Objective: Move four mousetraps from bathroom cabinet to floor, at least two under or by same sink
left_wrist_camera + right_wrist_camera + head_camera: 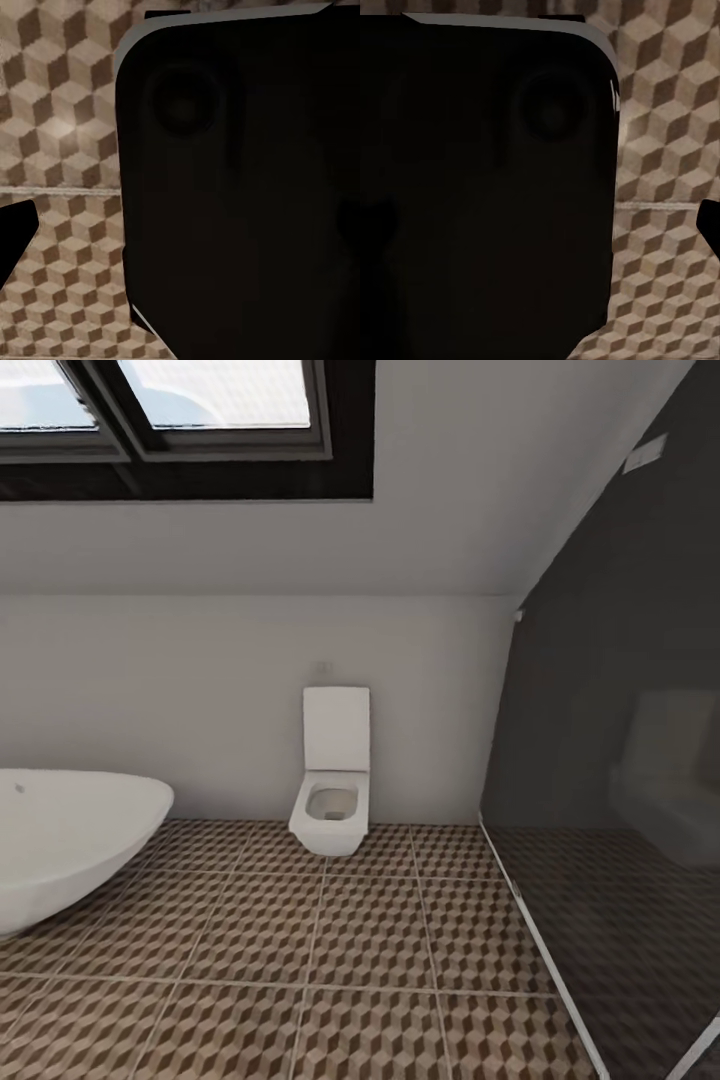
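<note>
The mousetraps, the cabinet and the sink are out of view. The bathroom floor [370, 940] spreads ahead of me, in tiles with a brown, beige and white cube pattern. The left wrist view looks down at the same floor [60, 135] beside a large black rounded part of my own body [240, 195]; one dark fingertip [13, 236] pokes in at the picture's edge. In the right wrist view the floor [667, 150] lies next to that black body [487, 195], and a dark fingertip [711, 225] shows at the edge. Nothing is seen held.
A white bathtub [70, 840] stands at the left. A white toilet [332, 785] sits against the far wall. A dark glass shower partition [620, 760] with a white floor strip [540, 940] closes the right side. A sloped ceiling with a window [200, 400] is above.
</note>
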Robot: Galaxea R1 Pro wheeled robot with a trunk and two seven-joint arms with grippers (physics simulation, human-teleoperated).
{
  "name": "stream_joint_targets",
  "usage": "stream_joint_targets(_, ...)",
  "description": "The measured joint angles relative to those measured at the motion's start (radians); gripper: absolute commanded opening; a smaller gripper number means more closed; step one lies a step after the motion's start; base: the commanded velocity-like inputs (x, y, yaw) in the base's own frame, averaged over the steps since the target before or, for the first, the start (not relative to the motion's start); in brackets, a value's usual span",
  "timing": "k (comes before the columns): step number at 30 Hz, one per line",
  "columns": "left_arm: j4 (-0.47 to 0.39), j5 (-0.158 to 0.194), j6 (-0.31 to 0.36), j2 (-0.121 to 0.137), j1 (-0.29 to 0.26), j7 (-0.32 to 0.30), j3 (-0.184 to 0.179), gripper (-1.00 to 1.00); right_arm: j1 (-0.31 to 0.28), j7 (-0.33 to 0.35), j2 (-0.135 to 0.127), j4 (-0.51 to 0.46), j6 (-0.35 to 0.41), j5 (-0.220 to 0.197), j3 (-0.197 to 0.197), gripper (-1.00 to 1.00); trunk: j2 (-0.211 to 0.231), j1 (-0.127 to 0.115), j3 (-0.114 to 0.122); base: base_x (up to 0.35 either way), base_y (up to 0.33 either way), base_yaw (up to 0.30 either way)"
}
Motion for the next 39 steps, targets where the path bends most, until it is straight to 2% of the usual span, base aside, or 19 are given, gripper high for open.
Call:
stream_joint_targets(12, 0.000, 0.000, 0.000, 0.000, 0.000, 0.000, 0.000, 1.00, 0.000, 0.000, -0.001, 0.001, 0.000, 0.000, 0.000, 1.00, 0.000, 0.000, 0.000, -0.035, 0.072, -0.299)
stream_joint_targets(39, 0.000, 0.000, 0.000, 0.000, 0.000, 0.000, 0.000, 1.00, 0.000, 0.000, -0.001, 0.001, 0.000, 0.000, 0.000, 1.00, 0.000, 0.000, 0.000, -0.003, 0.007, -0.299)
